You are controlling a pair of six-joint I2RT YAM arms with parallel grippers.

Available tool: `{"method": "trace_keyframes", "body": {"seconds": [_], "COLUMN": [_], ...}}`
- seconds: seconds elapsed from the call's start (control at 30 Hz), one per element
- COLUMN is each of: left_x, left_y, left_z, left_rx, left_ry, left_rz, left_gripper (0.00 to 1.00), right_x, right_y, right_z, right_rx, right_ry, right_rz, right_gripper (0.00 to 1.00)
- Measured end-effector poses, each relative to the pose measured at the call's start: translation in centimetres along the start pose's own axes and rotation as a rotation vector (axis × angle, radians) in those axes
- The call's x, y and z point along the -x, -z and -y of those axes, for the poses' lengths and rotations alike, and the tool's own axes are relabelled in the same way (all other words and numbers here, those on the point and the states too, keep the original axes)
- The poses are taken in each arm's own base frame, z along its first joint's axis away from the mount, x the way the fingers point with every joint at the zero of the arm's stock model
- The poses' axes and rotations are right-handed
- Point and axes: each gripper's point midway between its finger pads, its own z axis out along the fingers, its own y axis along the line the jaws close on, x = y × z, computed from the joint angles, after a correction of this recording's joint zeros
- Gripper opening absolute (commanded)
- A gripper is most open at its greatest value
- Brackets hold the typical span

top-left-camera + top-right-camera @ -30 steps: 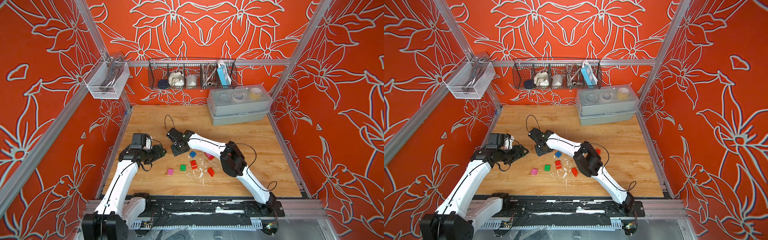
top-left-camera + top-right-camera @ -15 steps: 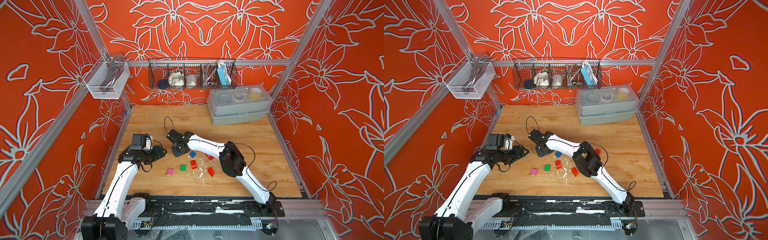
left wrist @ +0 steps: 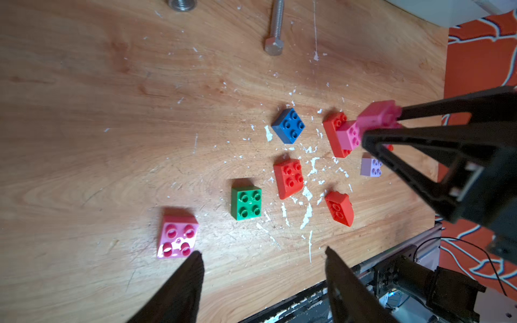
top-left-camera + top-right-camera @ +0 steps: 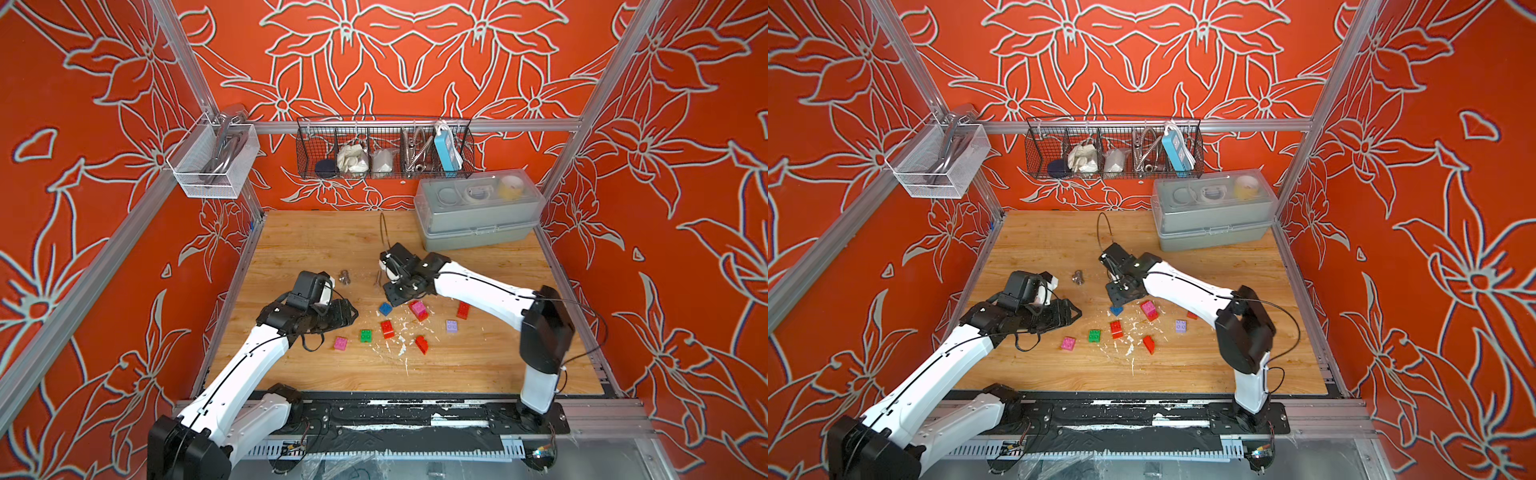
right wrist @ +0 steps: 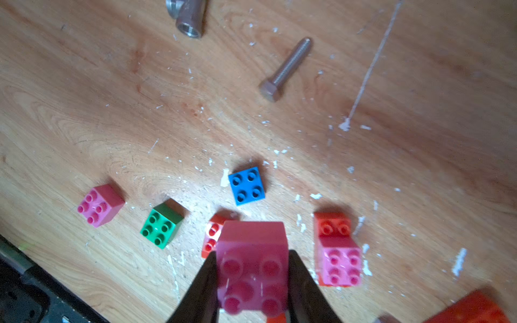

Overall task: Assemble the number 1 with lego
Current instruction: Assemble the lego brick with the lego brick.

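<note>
Pink brick (image 5: pixel 253 265): squarish, no long side, studs facing your right wrist view.
Right gripper (image 5: pixel 253 282): clamped on its sides — arm stretched across the table (image 4: pixel 311 249).
Left gripper (image 3: pixel 263 254): jaws apart, empty.

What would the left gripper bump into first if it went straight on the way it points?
Probably the green brick: it sits nearest ahead of the open left gripper, with a red brick just beyond. The gripper's height is unclear, so it might pass over.

We record a wooden table (image 4: pixel 332 249) flecked with white flakes (image 4: pixel 402 350). On it lie a blue brick (image 4: pixel 385 308), green brick (image 4: pixel 366 336), pink brick (image 4: pixel 340 343), lilac brick (image 4: pixel 452 326), red bricks (image 4: pixel 387 328), a bolt (image 3: pixel 275 28), a metal fitting (image 4: pixel 344 277) and a grey box (image 4: pixel 478 224).
</note>
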Motion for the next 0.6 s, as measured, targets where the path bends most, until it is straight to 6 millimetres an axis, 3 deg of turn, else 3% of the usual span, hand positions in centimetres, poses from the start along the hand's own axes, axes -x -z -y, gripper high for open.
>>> {"method": "trace_keyframes", "body": {"seconds": [0.13,0.33,0.6], "left_x": [0.0,0.2,1.6], "left_y": [-1.6,-3.2,-4.2], "left_z": [0.4,0.9,2.1], "left_rx": [0.007,0.010,-0.008], "left_ry": [-0.008,-0.030,-0.068], "left_rz": [-0.026,-0.051,-0.061], "left_gripper": [0.67,0.67,0.67], "right_x": [-1.9,-4.5,-4.5], "right_y": [0.7,-0.6,-1.1], "right_z": [3.0,6.0,6.0], "right_rx": [-0.022,-0.015,0.013], "right_ry": [-0.002,0.013,0.070], "right_rz": [-0.016,-0.082,-0.076], "right_gripper": [0.31,0.30,0.30]}}
